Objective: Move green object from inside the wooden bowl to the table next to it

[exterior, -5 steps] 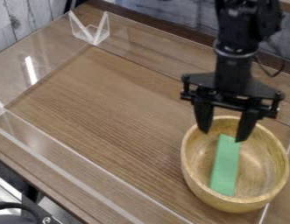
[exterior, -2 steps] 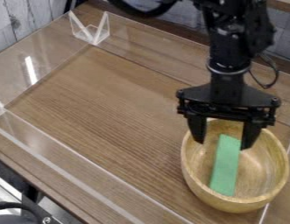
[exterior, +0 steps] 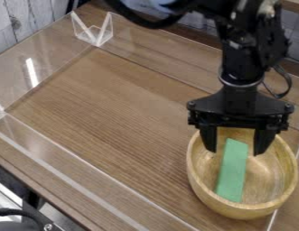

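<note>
Brown wood-grain table (exterior: 103, 113), its planks running obliquely across the view, edged with low clear acrylic walls (exterior: 79, 182). Contents listed from the near side to the far side.

Item: black cable (exterior: 22, 215), curved, at the near left corner, outside the clear edging.

Item: wooden bowl (exterior: 202, 185), one, round, light tan, with a thick rim. It stands on the table at the near right, close to the edging. Its far rim is partly covered by the gripper.

Item: green object (exterior: 231, 179), one, a flat elongated block, plain matte green. It lies inside the wooden bowl, lengthwise from the near part of the interior toward the far rim. Bare wood shows on either side of it.

Item: gripper (exterior: 236, 137), black, reaching in from the far side over the far part of the bowl. Its claw is spread, one finger toward each side of the bowl, with a gap between the two. The far end of the green object shows near this gap; whether they touch cannot be told.

Item: robot arm (exterior: 243, 32), black, jointed, rising behind the gripper and running out of view at the top.

Item: clear bracket (exterior: 96, 29), angular, at the far left edge of the table.

Item: grey ridged panel (exterior: 9, 13), far left corner, beyond the table.
</note>
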`<state>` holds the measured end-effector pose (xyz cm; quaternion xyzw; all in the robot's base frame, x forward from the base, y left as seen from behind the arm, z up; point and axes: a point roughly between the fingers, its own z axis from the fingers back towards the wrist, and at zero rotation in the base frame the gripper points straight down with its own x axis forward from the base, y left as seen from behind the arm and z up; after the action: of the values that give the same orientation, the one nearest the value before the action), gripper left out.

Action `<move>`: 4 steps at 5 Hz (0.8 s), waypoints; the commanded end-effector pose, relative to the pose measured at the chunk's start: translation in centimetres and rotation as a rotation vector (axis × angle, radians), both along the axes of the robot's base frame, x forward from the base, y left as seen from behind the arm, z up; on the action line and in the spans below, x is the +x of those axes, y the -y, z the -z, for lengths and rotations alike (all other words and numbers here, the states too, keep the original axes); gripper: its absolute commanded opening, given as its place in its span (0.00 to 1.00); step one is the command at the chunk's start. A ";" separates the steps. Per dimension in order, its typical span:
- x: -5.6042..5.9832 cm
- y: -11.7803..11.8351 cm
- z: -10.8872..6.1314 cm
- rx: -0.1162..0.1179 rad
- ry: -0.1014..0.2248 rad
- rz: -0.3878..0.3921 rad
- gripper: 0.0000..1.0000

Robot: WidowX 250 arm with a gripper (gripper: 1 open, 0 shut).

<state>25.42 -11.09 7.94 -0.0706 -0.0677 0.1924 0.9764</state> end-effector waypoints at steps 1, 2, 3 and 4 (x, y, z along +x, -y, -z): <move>0.7 0.5 0.0 0.000 0.034 -0.016 1.00; 0.8 0.6 -0.3 0.005 0.045 0.099 1.00; 1.1 0.3 -0.6 0.011 0.055 0.148 1.00; 2.0 0.1 -0.4 0.015 0.064 0.157 1.00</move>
<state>26.39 -11.00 7.03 -0.0635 -0.0719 0.1115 0.9891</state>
